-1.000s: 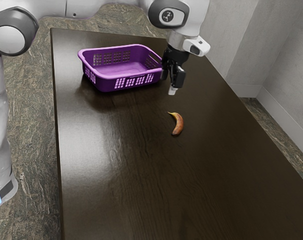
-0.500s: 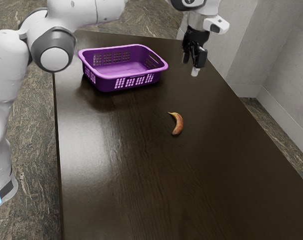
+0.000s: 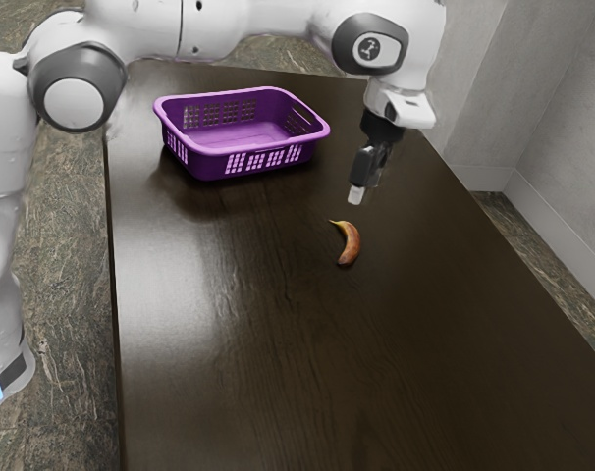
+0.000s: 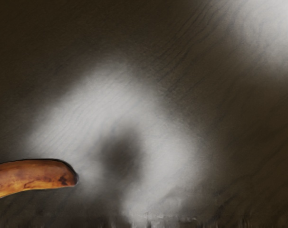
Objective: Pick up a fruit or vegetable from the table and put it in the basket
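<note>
The gripper (image 3: 358,192) is being held above the table (image 3: 248,353), near the banana (image 3: 350,243); whether it is being spread or pressed together cannot be told. The banana is being supported by the tabletop, outside the purple basket (image 3: 211,165).

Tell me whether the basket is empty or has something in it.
Empty: the bare floor of the purple basket shows, and the banana lies outside it.
</note>
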